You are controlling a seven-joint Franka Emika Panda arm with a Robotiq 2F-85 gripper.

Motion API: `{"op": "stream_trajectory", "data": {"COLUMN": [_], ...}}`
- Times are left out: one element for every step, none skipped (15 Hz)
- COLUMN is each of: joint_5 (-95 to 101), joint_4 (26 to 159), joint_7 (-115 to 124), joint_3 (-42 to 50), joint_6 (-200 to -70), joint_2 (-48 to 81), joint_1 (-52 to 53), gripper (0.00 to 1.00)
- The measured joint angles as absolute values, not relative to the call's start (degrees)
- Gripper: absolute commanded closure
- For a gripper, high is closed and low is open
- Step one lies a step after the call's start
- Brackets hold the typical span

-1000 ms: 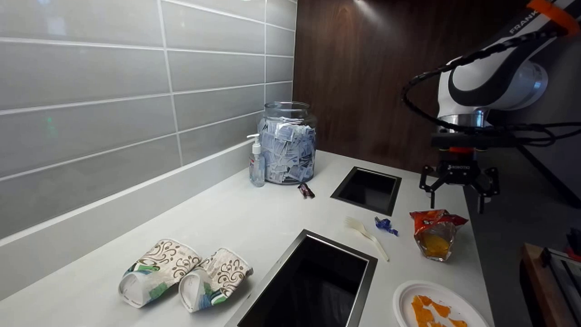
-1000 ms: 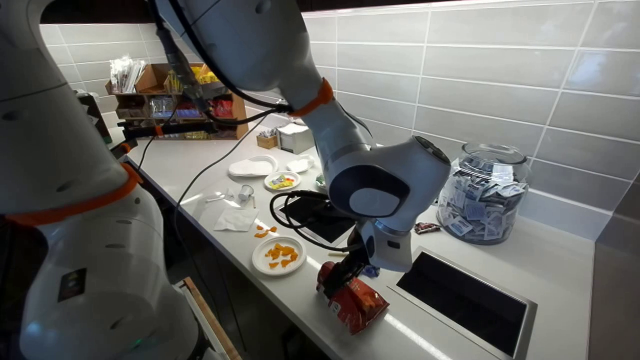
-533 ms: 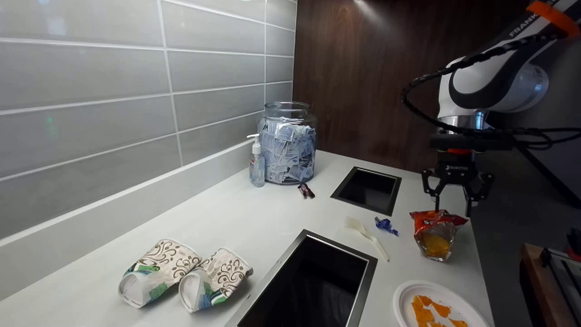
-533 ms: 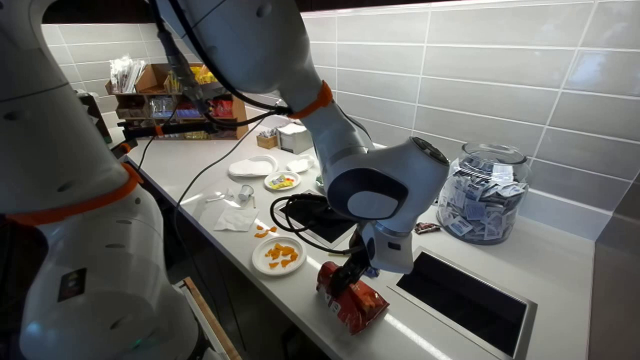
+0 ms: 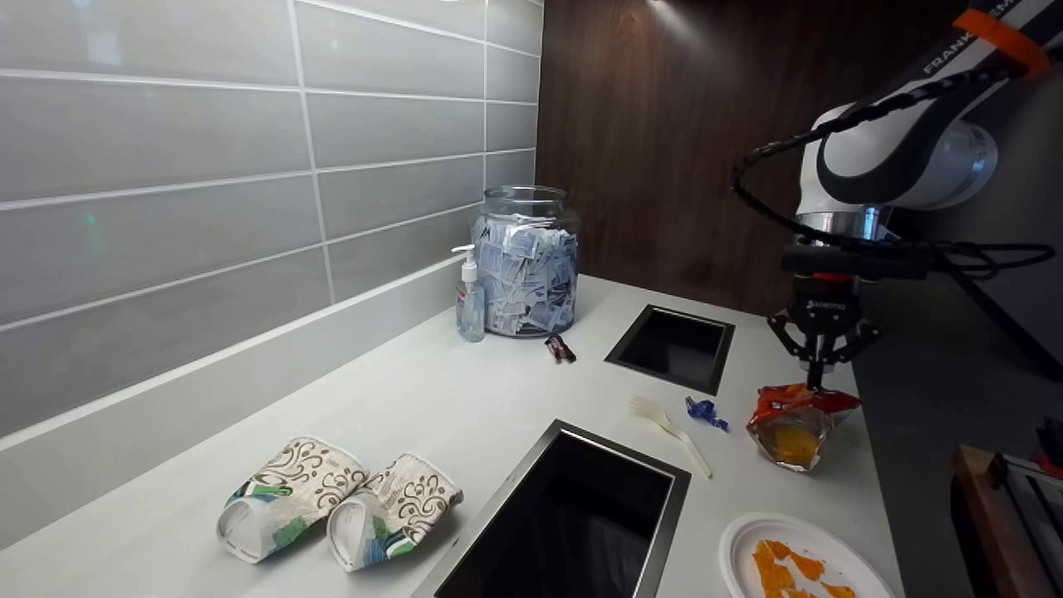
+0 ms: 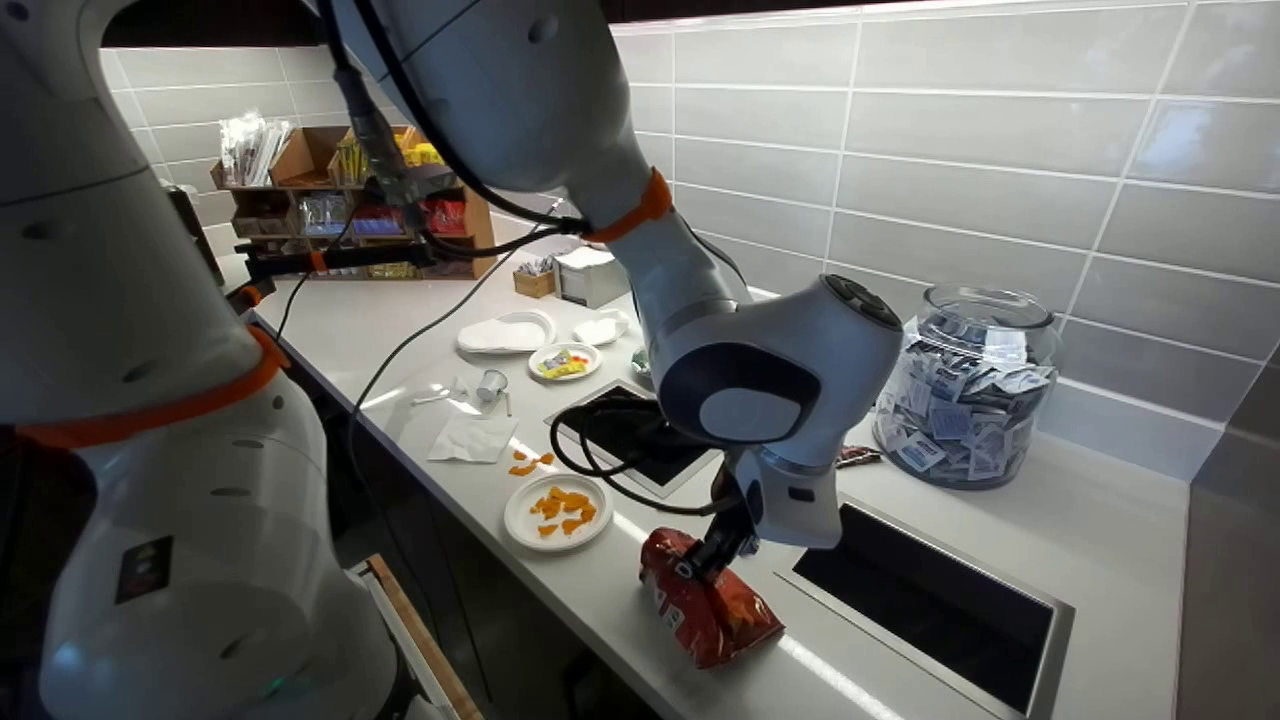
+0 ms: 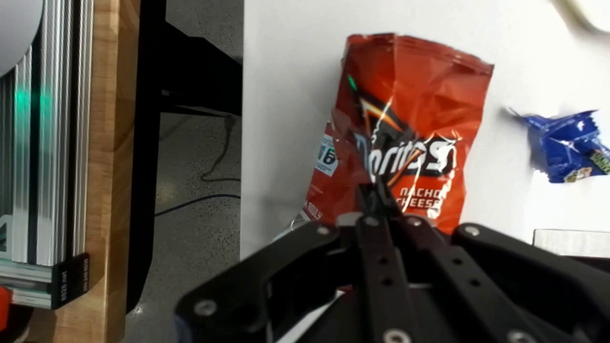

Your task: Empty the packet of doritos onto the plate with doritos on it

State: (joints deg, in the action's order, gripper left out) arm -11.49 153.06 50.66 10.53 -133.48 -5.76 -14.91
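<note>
Jaws tight together, my gripper (image 7: 379, 190) pinches the printed upper face of the red chip packet (image 7: 429, 114), and I hold it near the edge of the white counter (image 5: 498, 399); whether its underside touches, I cannot tell. Its silvery end gapes, with something yellow-orange showing inside. The plate (image 6: 515, 515) stands near the packet but apart from it, bearing broken orange chips (image 5: 772, 575). In an exterior view, a few loose pieces (image 6: 523, 468) lie between that plate and a napkin (image 6: 470, 440). Beside the packet sits a crumpled blue wrapper (image 7: 564, 147), and a pale fork (image 5: 683, 438) lies just past it. Two crushed paper cups (image 5: 303, 482) lie side by side, well apart from my grip. Farther off stands a glass jar (image 5: 527, 266).
</note>
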Motion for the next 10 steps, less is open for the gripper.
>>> {"op": "stream_trajectory", "data": {"joint_5": [-11.49, -11.49, -11.49, -11.48, -11.47, -11.44, -11.42, -11.23, -11.09, -11.08], "joint_4": [152.81, 152.54, 152.19, 151.77, 151.35, 150.91, 150.38, 149.86, 149.37, 148.94], "joint_7": [50.21, 49.87, 49.55, 49.3, 48.95, 48.53, 47.92, 47.33, 46.54, 45.58], "joint_3": [10.54, 10.54, 10.54, 10.54, 10.52, 10.44, 10.27, 10.03, 9.72, 9.42], "joint_6": [-133.89, -134.12, -134.25, -134.27, -134.27, -134.27, -134.27, -134.27, -134.27, -134.27], "joint_2": [-5.49, -5.33, -5.21, -5.15, -5.13, -5.14, -5.17, -5.26, -5.45, -5.73], "joint_1": [-14.91, -14.89, -14.83, -14.73, -14.6, -14.45, -14.24, -13.97, -13.61, -13.19], "gripper": [1.0, 1.0, 1.0, 1.0, 1.0, 1.0, 1.0, 1.0, 1.0, 1.0]}}
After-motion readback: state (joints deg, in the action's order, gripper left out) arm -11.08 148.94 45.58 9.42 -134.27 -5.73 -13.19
